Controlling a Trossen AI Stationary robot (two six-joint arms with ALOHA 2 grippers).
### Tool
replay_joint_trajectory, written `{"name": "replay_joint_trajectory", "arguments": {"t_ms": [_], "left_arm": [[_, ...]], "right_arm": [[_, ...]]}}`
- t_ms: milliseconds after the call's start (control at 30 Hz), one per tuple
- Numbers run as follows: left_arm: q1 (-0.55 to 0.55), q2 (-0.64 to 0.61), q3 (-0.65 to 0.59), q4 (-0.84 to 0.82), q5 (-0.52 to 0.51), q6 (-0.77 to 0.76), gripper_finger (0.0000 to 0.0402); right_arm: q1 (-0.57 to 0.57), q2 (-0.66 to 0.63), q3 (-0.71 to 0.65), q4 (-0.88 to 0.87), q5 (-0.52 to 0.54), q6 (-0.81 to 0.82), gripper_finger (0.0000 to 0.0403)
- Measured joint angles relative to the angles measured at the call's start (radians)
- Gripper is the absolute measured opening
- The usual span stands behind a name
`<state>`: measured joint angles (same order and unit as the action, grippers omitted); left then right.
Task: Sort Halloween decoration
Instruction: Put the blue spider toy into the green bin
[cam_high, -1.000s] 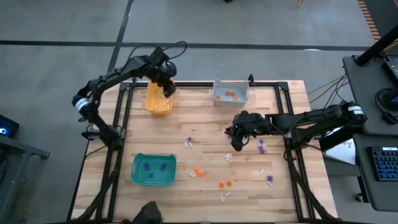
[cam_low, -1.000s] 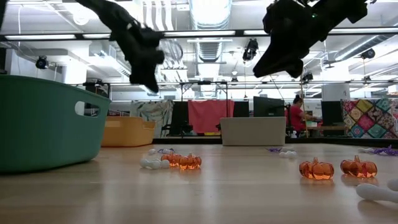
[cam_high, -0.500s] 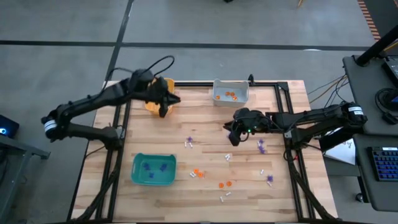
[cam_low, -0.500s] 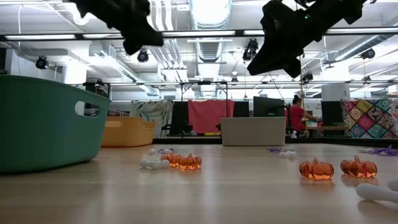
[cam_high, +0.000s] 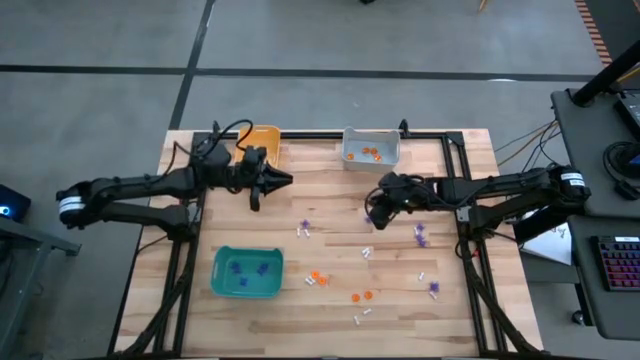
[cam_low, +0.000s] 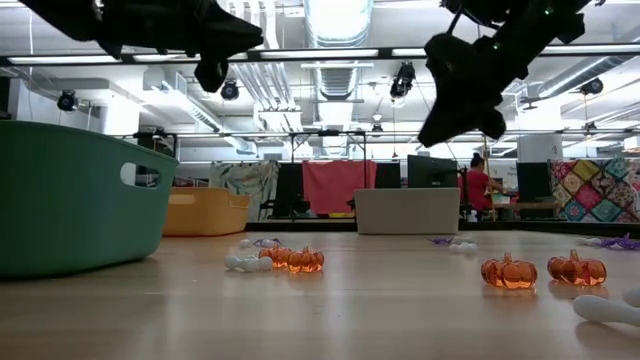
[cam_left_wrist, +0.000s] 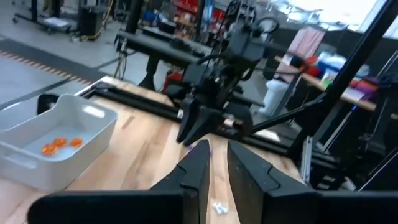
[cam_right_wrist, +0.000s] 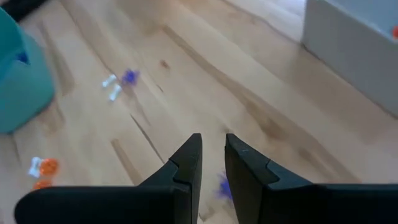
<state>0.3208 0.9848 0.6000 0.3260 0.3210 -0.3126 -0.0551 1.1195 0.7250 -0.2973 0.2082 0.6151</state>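
Note:
Tiny trinkets lie scattered on the wooden table: orange pumpkins (cam_high: 318, 278) (cam_low: 510, 271), purple spiky ones (cam_high: 420, 236) and white ones (cam_high: 362, 316). My left gripper (cam_high: 288, 180) (cam_left_wrist: 217, 152) hangs above the table beside the orange-yellow bin (cam_high: 262, 140), pointing toward the table's right; its fingers stand close together with nothing between them. My right gripper (cam_high: 372, 208) (cam_right_wrist: 213, 140) hovers above the table's middle, below the grey bin (cam_high: 371, 148), shut with a small purple trinket (cam_right_wrist: 222, 185) showing past its fingers. My right gripper has nothing between its two fingers; the small purple trinket lies on the table. The fingers slant down toward the table's left and near side.
The teal bin (cam_high: 247, 272) near the left near corner holds purple pieces. The grey bin (cam_left_wrist: 56, 143) at the far edge holds orange ones. A white and a purple piece (cam_right_wrist: 118, 81) lie mid-table. The two grippers face each other about a bin's length apart.
My left gripper has swung from above the orange-yellow bin toward the near side and the table's right, and its arm has stretched out level. My right gripper has sunk a little and drifted toward the far edge.

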Motion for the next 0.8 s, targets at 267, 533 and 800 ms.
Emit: {"name": "replay_joint_trajectory", "arguments": {"t_ms": [267,533,800], "left_arm": [[-0.019,0.034,-0.036,0.122,0.0,-0.021,0.0039],[-0.02,0.032,-0.024,0.119,0.001,-0.017,0.0039],[-0.019,0.034,-0.025,0.12,0.002,-0.011,0.0039]], "right_arm": [[0.0,0.129,0.011,-0.055,-0.059,0.014,0.0058],[-0.004,0.288,0.094,-0.131,-0.059,-0.052,0.0058],[-0.004,0.379,0.195,-0.242,-0.059,-0.085,0.0059]]}}
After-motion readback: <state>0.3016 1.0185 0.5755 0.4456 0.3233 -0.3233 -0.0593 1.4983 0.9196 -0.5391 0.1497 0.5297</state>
